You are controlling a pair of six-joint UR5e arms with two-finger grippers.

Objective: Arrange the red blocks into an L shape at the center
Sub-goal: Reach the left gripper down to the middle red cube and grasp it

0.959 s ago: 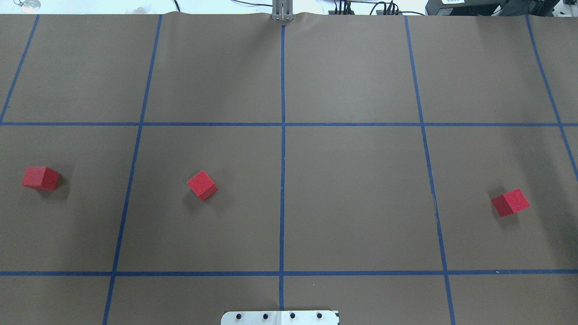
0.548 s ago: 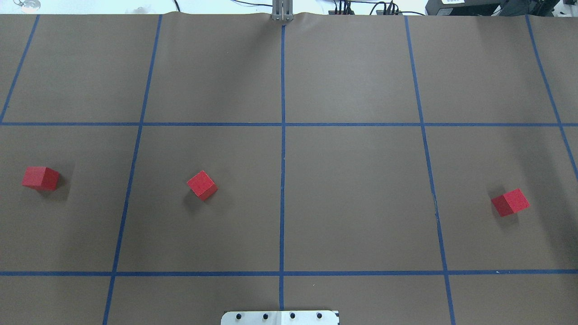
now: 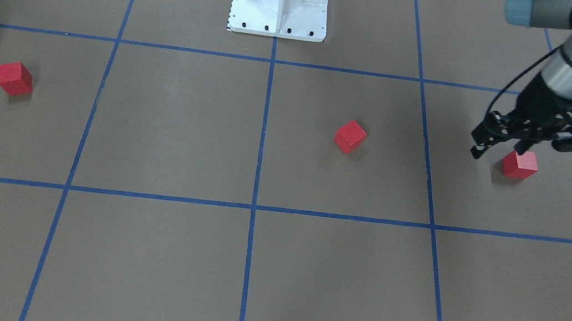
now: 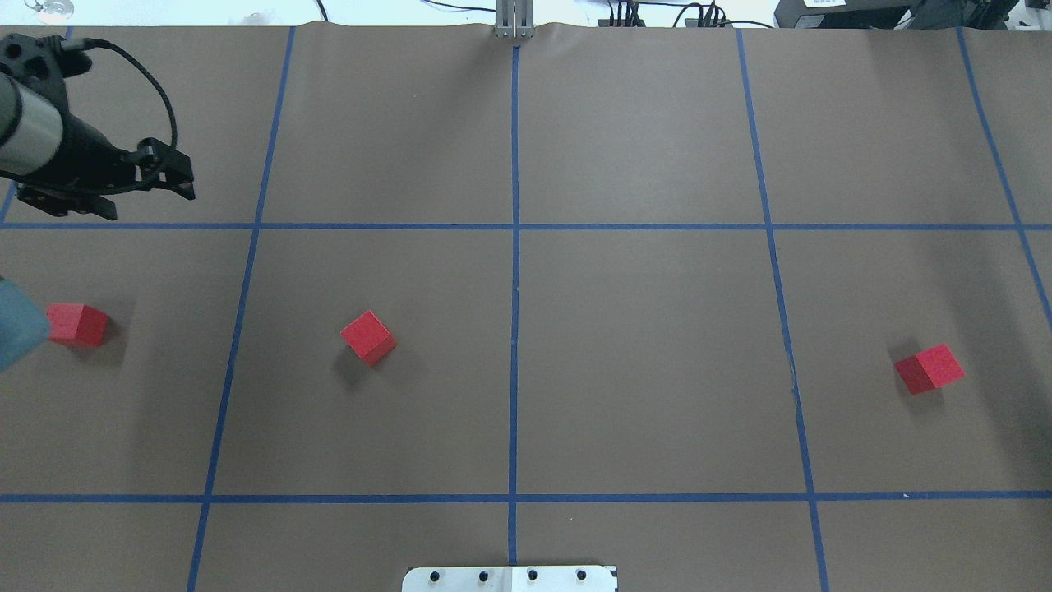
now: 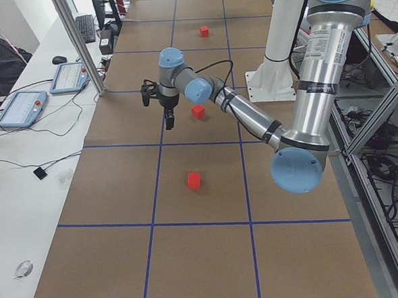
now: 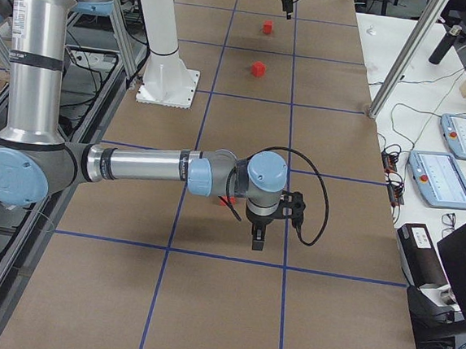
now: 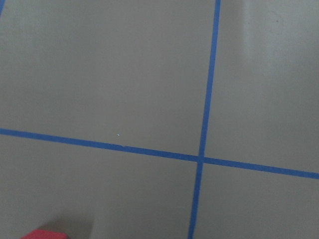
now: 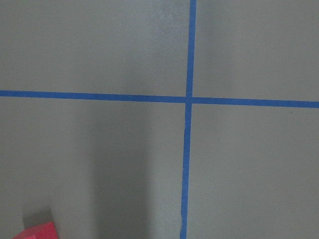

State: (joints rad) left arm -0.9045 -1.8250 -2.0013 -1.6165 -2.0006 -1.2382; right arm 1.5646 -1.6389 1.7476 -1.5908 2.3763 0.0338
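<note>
Three red blocks lie apart on the brown paper: one at far left (image 4: 76,324), one left of the middle line (image 4: 367,337), one at far right (image 4: 929,368). None touches another, so no L shape shows. The center (image 4: 515,226) is a bare blue tape crossing. My left gripper (image 4: 152,204) hangs open and empty, well above the table, beyond and to the right of the far-left block (image 3: 519,164). That block's edge shows at the bottom of the left wrist view (image 7: 42,234). My right gripper (image 6: 258,240) hovers by the far-right block (image 8: 37,232); I cannot tell whether it is open or shut.
The white bolted base plate (image 4: 509,578) sits at the table's near edge on the middle line. A metal post (image 4: 514,20) stands at the far edge. Tablets and cables (image 5: 21,109) lie on the white bench beyond the paper.
My left arm and gripper have come into the overhead view at the upper left, where no arm showed before. The three blocks have not moved.
</note>
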